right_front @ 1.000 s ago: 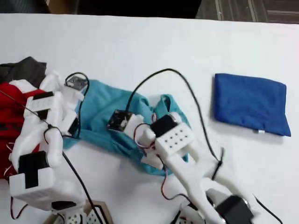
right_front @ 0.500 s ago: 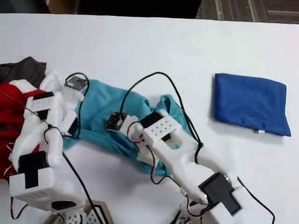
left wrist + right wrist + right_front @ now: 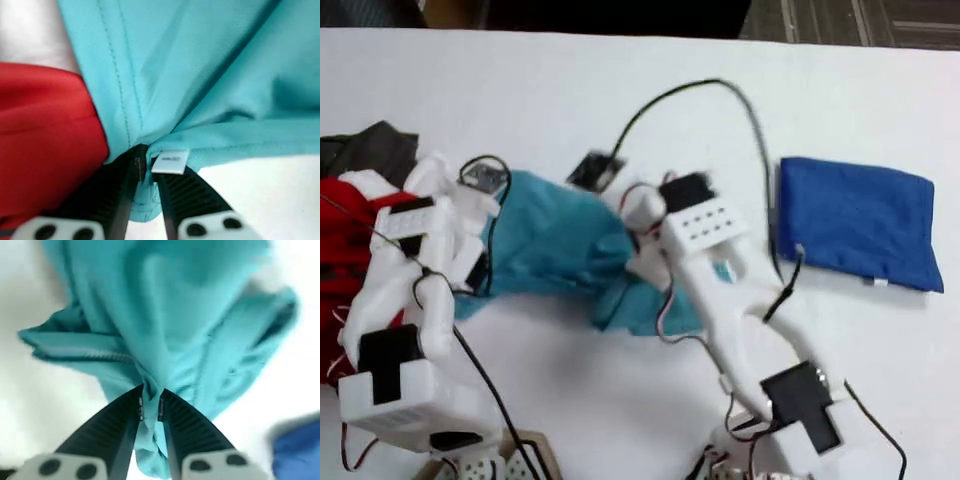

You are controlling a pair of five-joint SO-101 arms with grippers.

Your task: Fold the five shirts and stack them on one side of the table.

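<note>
Since the earlier frames the right arm (image 3: 705, 232) has swung from the near part of the worktop (image 3: 570, 90) toward its far side and taken its hold of the teal shirt (image 3: 555, 240) with it. The cloth that lay under the arm is now drawn into a bunched ridge between the two arms. The left arm (image 3: 410, 250) has kept its place.

Right jaws: pressed together on a gathered fold of the teal shirt (image 3: 165, 315), with a stitched hem just beside them. Left jaws: pinching the shirt's edge (image 3: 200, 75) at a small white label (image 3: 170, 164), with the red shirt (image 3: 45, 115) touching alongside.

The teal shirt lies left of the worktop's middle, spanning from one arm to the other. The red shirt (image 3: 340, 215) and a dark grey garment (image 3: 365, 148) lie heaped at the left edge. A folded blue shirt (image 3: 855, 220) rests well apart on the right.

Handling (judged): the fabric is light, limp and thin. It holds no shape, bunches under any pull, and may slide out of narrow jaws. Hems, seams and corners look like the surest places to take hold.
</note>
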